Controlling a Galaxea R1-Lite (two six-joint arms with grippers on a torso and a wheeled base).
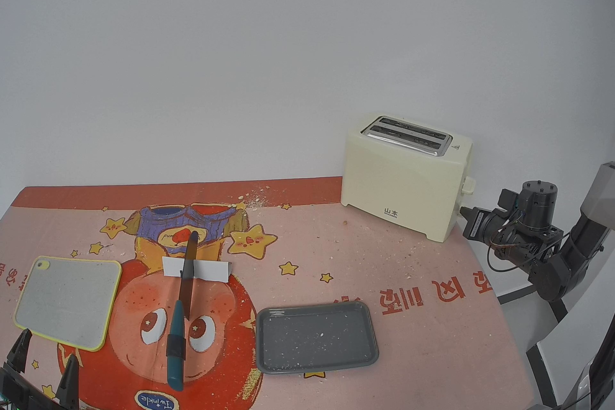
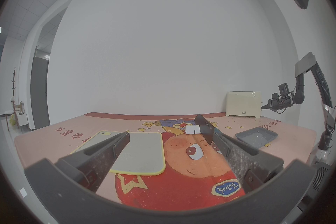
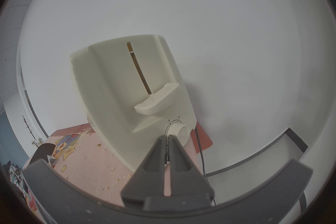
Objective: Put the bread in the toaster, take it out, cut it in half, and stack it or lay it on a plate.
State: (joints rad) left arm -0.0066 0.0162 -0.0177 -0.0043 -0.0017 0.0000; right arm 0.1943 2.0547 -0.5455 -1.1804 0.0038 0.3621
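- Toaster [image 1: 403, 187]: cream, smooth, boxy; far right of table [image 1: 416, 277].
- Right gripper [image 3: 167, 138]: fingers pressed together, tips just before toaster's end dial [image 3: 177, 132], below lever [image 3: 157, 102].
- Left gripper [image 1: 48, 348]: fingers apart, near rounded yellow-rimmed cutting board [image 1: 67, 301].

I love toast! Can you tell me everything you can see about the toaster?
The toaster is a cream box that looks like plastic, with a shiny metal top holding two long dark slots. It stands upright at the back right of the table. On its end are a lever, sitting at the dial end of its slit, a round dial and a dark cord. The shut right gripper is right by the dial; touching or not, I cannot tell.
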